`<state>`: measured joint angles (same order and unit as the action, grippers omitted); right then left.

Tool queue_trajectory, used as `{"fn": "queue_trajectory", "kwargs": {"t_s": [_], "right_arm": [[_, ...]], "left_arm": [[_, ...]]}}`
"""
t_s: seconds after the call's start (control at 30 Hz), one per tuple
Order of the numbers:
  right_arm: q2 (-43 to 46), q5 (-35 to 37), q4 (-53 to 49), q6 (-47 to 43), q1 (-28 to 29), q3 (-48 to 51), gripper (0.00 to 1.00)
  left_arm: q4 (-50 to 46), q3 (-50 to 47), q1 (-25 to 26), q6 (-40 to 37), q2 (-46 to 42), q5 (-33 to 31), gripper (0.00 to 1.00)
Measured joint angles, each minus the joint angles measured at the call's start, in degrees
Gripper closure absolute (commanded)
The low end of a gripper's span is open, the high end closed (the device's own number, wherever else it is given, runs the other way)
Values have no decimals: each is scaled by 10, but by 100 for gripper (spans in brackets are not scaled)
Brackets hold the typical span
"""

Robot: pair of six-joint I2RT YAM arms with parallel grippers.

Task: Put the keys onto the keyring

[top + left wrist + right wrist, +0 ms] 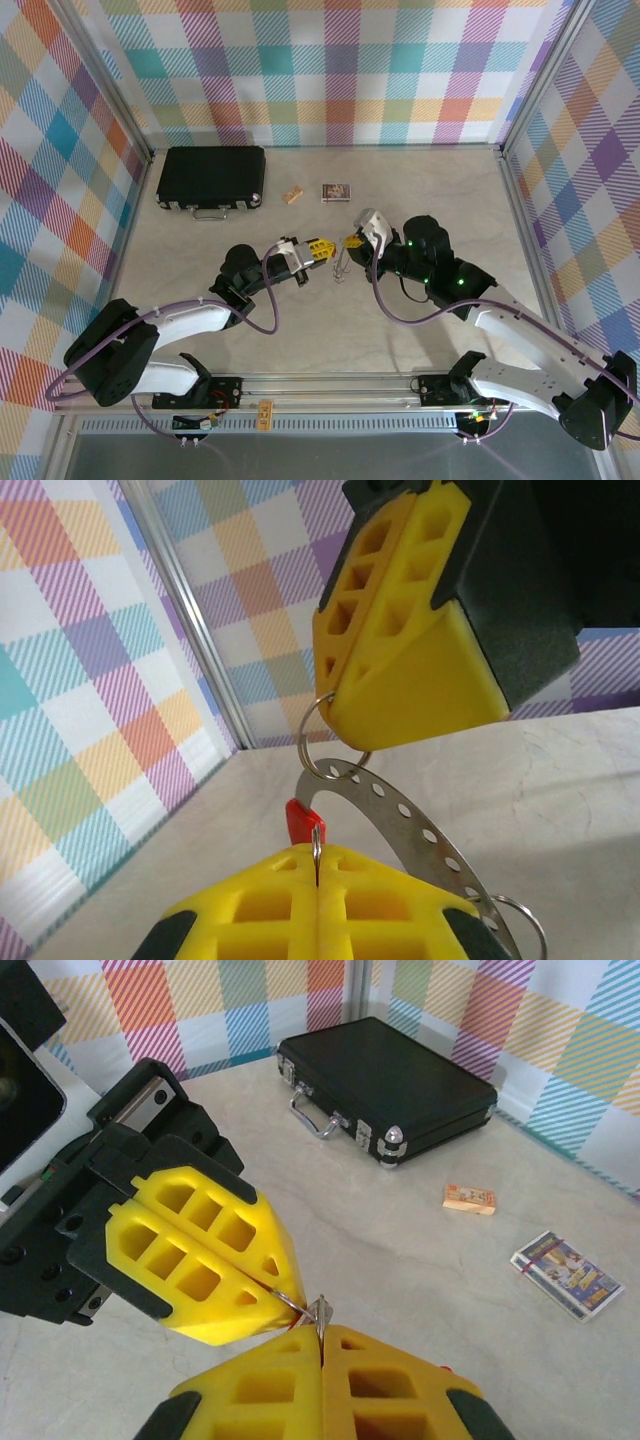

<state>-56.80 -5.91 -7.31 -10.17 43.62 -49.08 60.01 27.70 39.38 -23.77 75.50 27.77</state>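
Both grippers meet above the middle of the table. My left gripper [320, 250] [317, 860] is shut on a thin metal end seen edge-on, with the red head of the key [300, 822] right behind it. The keyring [400, 810], a curved grey metal band with holes, arcs from that red piece down to the right and hangs between the grippers [340, 268]. My right gripper [353, 240] [321, 1330] is shut on a small wire loop [318, 742] at the band's upper end. Its yellow fingers [400, 680] sit just above the left ones.
A black case [211, 178] [390, 1090] lies at the back left. A small tan block [292, 195] [469, 1198] and a printed card [337, 192] [566, 1273] lie behind the grippers. Plaid walls close in the table on three sides.
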Motion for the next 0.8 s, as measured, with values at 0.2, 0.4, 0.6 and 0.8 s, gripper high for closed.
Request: {"fn": "queue_trajectory", "kwargs": {"t_s": [0.2,0.4,0.6,0.8], "right_arm": [[-1,15,3,-12,5,0,100],[-8,19,3,-15,11,0,100],[-13,18,3,-15,14,0,100],[-16,9,3,-15,15,0,100]], "left_arm": [[1,0,0,-3,-7,0,100],[1,0,5,-3,-24,0,100],[-2,0,7,-3,-26,2,100],[-7,0,7,-3,-26,1,100]]}}
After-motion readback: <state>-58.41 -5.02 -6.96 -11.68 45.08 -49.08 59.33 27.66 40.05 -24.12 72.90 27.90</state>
